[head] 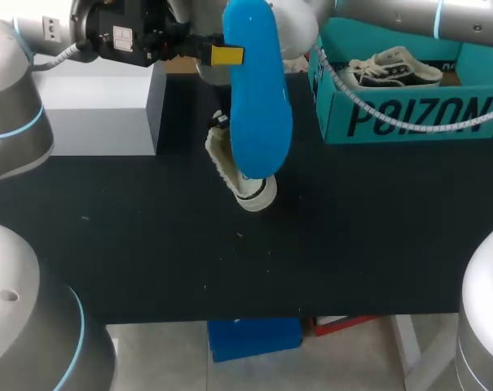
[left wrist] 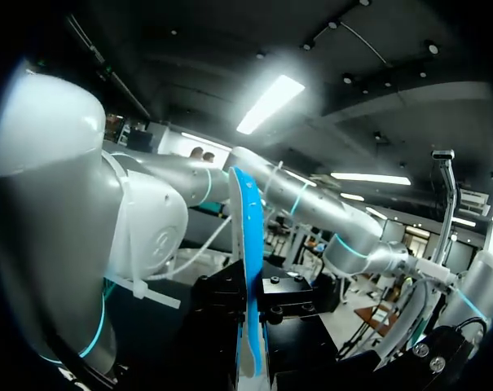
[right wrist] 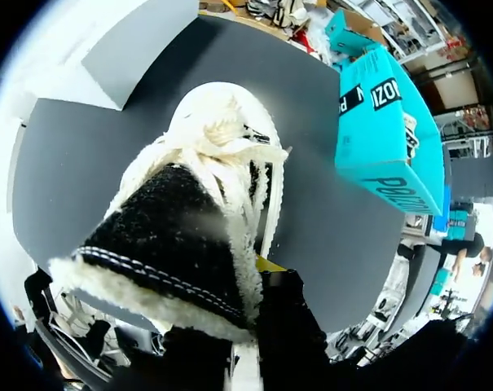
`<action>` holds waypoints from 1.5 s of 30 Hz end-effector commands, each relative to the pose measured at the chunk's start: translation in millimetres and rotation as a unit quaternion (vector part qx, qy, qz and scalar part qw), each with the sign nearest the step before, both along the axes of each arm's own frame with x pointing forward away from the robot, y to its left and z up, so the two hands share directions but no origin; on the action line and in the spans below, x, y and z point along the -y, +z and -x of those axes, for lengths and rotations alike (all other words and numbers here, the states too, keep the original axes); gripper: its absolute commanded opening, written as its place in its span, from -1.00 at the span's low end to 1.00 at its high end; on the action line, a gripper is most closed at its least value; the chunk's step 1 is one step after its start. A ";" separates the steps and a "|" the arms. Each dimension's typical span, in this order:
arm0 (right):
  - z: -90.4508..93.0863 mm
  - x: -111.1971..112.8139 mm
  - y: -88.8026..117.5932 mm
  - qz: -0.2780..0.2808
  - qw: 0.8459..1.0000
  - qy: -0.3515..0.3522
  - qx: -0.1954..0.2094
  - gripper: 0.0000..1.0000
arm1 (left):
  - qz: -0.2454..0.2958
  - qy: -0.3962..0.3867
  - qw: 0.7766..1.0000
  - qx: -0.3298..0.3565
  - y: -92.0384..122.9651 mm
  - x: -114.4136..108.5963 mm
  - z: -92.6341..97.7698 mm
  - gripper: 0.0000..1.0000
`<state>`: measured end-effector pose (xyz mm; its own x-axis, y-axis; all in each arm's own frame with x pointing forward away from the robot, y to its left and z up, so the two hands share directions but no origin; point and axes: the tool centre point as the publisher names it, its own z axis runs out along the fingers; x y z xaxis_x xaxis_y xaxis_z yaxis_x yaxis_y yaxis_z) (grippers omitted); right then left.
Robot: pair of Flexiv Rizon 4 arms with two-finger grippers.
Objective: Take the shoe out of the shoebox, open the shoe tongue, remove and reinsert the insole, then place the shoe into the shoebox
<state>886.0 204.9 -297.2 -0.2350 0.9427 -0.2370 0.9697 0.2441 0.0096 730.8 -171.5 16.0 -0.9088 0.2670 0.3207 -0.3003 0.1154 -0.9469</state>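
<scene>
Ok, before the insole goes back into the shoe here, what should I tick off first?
1. Blue foam insole out of the shoe and held aloft in the left gripper: ok.
2. White fleece-trimmed shoe on the black table, right below the insole: ok.
3. Right gripper holding the shoe firmly: cannot tell; it sits close against the shoe.
4. Shoe opening clear, with the black tongue pulled back: cannot tell; the insole hides the opening in the head view.
5. Teal cardboard shoebox open for the return: ok; a second shoe lies inside.
</scene>
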 end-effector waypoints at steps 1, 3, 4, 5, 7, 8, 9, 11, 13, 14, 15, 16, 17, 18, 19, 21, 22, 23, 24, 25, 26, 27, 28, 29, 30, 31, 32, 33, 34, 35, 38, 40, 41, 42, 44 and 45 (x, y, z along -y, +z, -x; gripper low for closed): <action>1.3 -5.1 -6.7 0.004 0.990 -0.140 0.030 -1.00 | 0.000 0.000 1.000 0.001 0.5 2.3 -1.4 -1.00; 2.4 -6.4 -12.0 -0.001 0.989 -0.142 0.029 -1.00 | 0.000 0.000 1.000 0.001 0.5 2.3 -1.4 -1.00; 3.1 -7.0 -14.6 -0.001 0.989 -0.142 0.030 -1.00 | 0.000 0.000 1.000 0.001 0.5 2.3 -1.4 -1.00; 3.6 -7.9 -17.4 -0.003 0.990 -0.140 0.031 -1.00 | 0.000 0.000 1.000 0.001 0.5 2.3 -1.4 -1.00; 4.0 -8.4 -23.0 -0.006 0.990 -0.141 0.030 -1.00 | 0.000 0.000 1.000 0.001 0.5 2.3 -1.4 -1.00; 4.0 -8.8 -25.8 -0.015 0.989 -0.141 0.030 -1.00 | 0.000 0.000 1.000 0.001 0.5 2.3 -1.4 -1.00; 3.7 -8.6 -28.8 -0.014 0.989 -0.142 0.030 -1.00 | 0.000 0.000 1.000 0.001 0.5 2.3 -1.4 -1.00; 3.1 -8.7 -33.6 -0.021 0.989 -0.142 0.030 -1.00 | 0.000 0.000 1.000 0.001 0.5 2.3 -1.4 -1.00; 2.4 -8.5 -38.3 -0.026 0.989 -0.141 0.029 -1.00 | 0.000 0.000 1.000 0.001 0.5 2.3 -1.4 -1.00; 2.2 -8.6 -39.6 -0.029 0.989 -0.139 0.029 -1.00 | 0.000 0.000 1.000 0.001 0.5 2.3 -1.4 -1.00; 1.6 -8.4 -42.4 -0.030 0.989 -0.139 0.029 -1.00 | 0.000 0.000 1.000 0.001 0.5 2.3 -1.4 -1.00; 1.3 -8.3 -44.7 -0.033 0.990 -0.136 0.028 -1.00 | 0.000 0.000 1.000 0.001 0.5 2.3 -1.4 -1.00; 1.0 -8.2 -46.6 -0.034 0.990 -0.136 0.027 -1.00 | 0.000 0.000 1.000 0.001 0.5 2.3 -1.4 -1.00; 0.6 -7.8 -48.5 -0.035 0.990 -0.136 0.027 -1.00 | 0.000 0.000 1.000 0.001 0.5 2.3 -1.4 -1.00; -0.2 -7.1 -50.5 -0.034 0.990 -0.137 0.026 -1.00 | 0.000 0.000 1.000 0.001 0.5 2.3 -1.4 -1.00; -2.0 -5.9 -54.5 -0.036 0.989 -0.143 0.023 -1.00 | 0.000 0.000 1.000 0.001 0.5 2.3 -1.4 -1.00; -3.1 -5.2 -56.3 -0.037 0.989 -0.144 0.023 -1.00 | 0.000 0.000 1.000 0.001 0.5 2.3 -1.4 -1.00; -4.2 -4.6 -57.6 -0.037 0.989 -0.145 0.023 -1.00 | 0.000 0.000 1.000 0.001 0.5 2.3 -1.4 -1.00; -6.7 -3.3 -60.6 -0.042 0.988 -0.149 0.022 -1.00 | 0.000 0.000 1.000 0.001 0.5 2.3 -1.4 -1.00; -8.6 -2.3 -63.0 -0.041 0.988 -0.150 0.021 -1.00 | 0.000 0.000 1.000 0.001 0.5 2.3 -1.4 -1.00; -9.6 -2.0 -64.2 -0.042 0.988 -0.150 0.018 -1.00 | 0.000 0.000 1.000 0.001 0.5 2.3 -1.4 -1.00; -12.3 -1.2 -66.9 -0.046 0.987 -0.152 0.014 -1.00 | 0.000 0.000 1.000 0.001 0.5 2.3 -1.4 -1.00; -14.1 -0.8 -68.3 -0.046 0.987 -0.152 0.013 -1.00 | 0.000 0.000 1.000 0.001 0.5 2.3 -1.4 -1.00; -15.3 -1.2 -69.3 -0.047 0.987 -0.150 0.010 -1.00 | 0.000 0.000 1.000 0.001 0.5 2.3 -1.4 -1.00; -16.8 -1.5 -70.2 -0.047 0.988 -0.150 0.010 -1.00 | 0.000 0.000 1.000 0.001 0.5 2.3 -1.4 -1.00; -18.6 -1.2 -71.2 -0.048 0.988 -0.149 0.010 -1.00 | 0.000 0.000 1.000 0.001 0.5 2.3 -1.4 -1.00; -20.8 -1.0 -72.6 -0.048 0.988 -0.148 0.010 -1.00 | 0.000 0.000 1.000 0.001 0.5 2.3 -1.4 -1.00; -22.0 -0.7 -73.4 -0.049 0.988 -0.147 0.009 -1.00 | 0.000 0.000 1.000 0.001 0.5 2.3 -1.4 -1.00; -23.6 -0.7 -74.5 -0.052 0.988 -0.146 0.008 -1.00 | 0.000 0.000 1.000 0.001 0.5 2.3 -1.4 -1.00; -24.4 -0.8 -75.1 -0.052 0.988 -0.145 0.008 -1.00 | 0.000 0.000 1.000 0.001 0.5 2.3 -1.4 -1.00; -30.0 -1.6 -77.4 -0.056 0.988 -0.144 0.008 -1.00 | 0.000 0.000 1.000 0.001 0.5 2.3 -1.4 -1.00; -32.4 -2.7 -78.1 -0.061 0.988 -0.141 0.009 -1.00 | 0.000 0.000 1.000 0.001 0.5 2.3 -1.4 -1.00; -33.2 -3.0 -78.5 -0.062 0.988 -0.139 0.009 -1.00 | 0.000 0.000 1.000 0.001 0.5 2.3 -1.4 -1.00; -34.4 -3.2 -79.6 -0.064 0.989 -0.131 0.010 -1.00 | 0.000 0.000 1.000 0.001 0.5 2.3 -1.4 -1.00; -36.0 -3.4 -81.8 -0.068 0.990 -0.126 0.012 -1.00 | 0.000 0.000 1.000 0.001 0.5 2.3 -1.4 -1.00; -37.2 -2.2 -84.3 -0.068 0.989 -0.127 0.011 -1.00 | 0.000 0.000 1.000 0.001 0.5 2.3 -1.4 -1.00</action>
<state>921.5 208.8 -377.2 0.0158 0.9937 -0.1114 0.9987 -0.0103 0.0496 731.6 -173.0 16.9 -0.9091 0.2669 0.3197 -0.2993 0.1150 -0.9472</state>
